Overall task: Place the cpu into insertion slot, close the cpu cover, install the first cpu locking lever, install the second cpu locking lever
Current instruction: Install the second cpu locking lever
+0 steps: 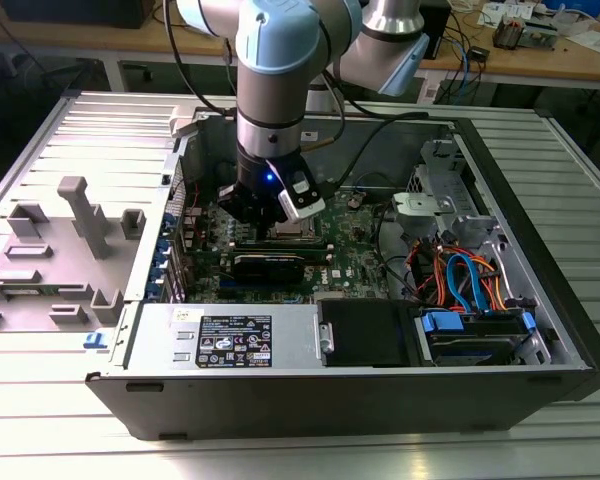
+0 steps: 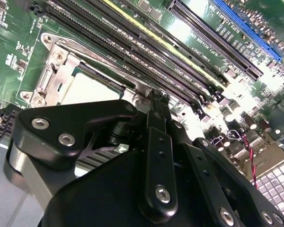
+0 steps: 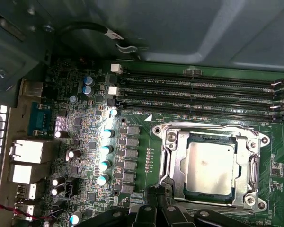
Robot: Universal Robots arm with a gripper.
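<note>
Nearest the lens in the second wrist view is the black, bolted gripper [image 2: 157,101], its slim fingers drawn together into one narrow tip with nothing between them, poised at the edge of the socket.

Across the exterior view from left to right: a grey moulded fixture tray [image 1: 55,245], the open computer case [image 1: 310,390], the arm reaching down into it over the green circuit board [image 1: 365,245], then the drive bay with its orange and blue cables [image 1: 460,280].

The small flat square cpu with its dull silver-grey top [image 3: 209,166] already lies level in the silver-rimmed insertion slot [image 3: 169,156]. The thin silver windowed cpu cover [image 3: 248,156] appears to be down around the chip, framing it. Whether either locking lever is latched cannot be told, so the lever steps look outstanding.

The chip has no long axis; its edges run square with the long black memory slots [image 3: 199,90].
</note>
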